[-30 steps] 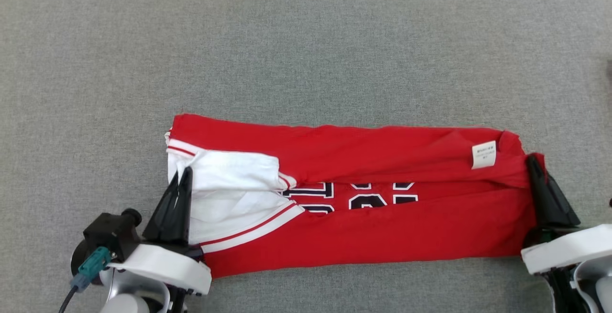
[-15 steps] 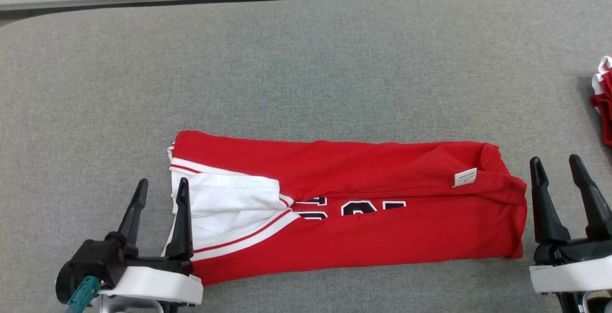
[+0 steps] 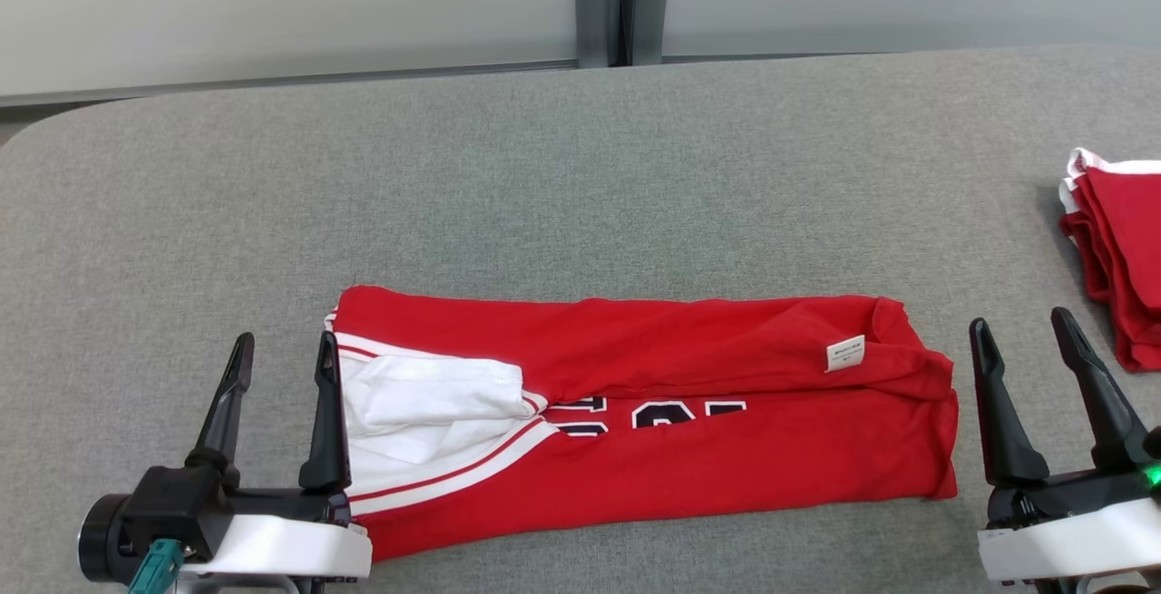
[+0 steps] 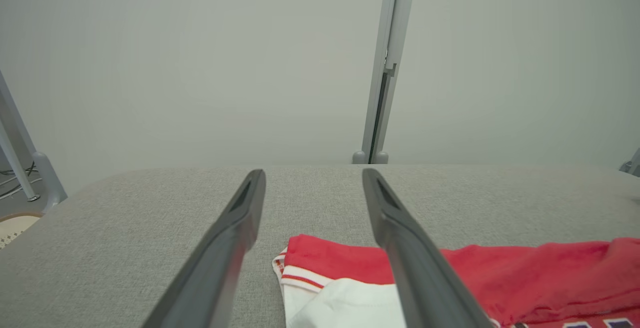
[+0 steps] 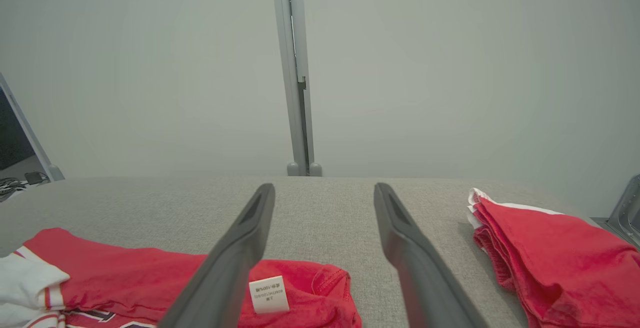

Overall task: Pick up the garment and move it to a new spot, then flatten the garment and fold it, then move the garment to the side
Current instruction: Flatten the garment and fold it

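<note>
Both have let go. The left gripper [image 3: 286, 340] and right gripper [image 3: 1019, 317], pinched on the garment's ends a second ago, now stand empty, jaws wide apart. The red garment [image 3: 689, 458] lies folded lengthwise on the grey table [image 3: 544, 177] between them. Its black lettering [image 3: 662, 414] is half tucked under the fold. A second red pile [image 3: 1120, 249] is cut off at the right edge.

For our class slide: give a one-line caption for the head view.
Open left gripper and open right gripper flank the folded red jersey on the grey table.
</note>
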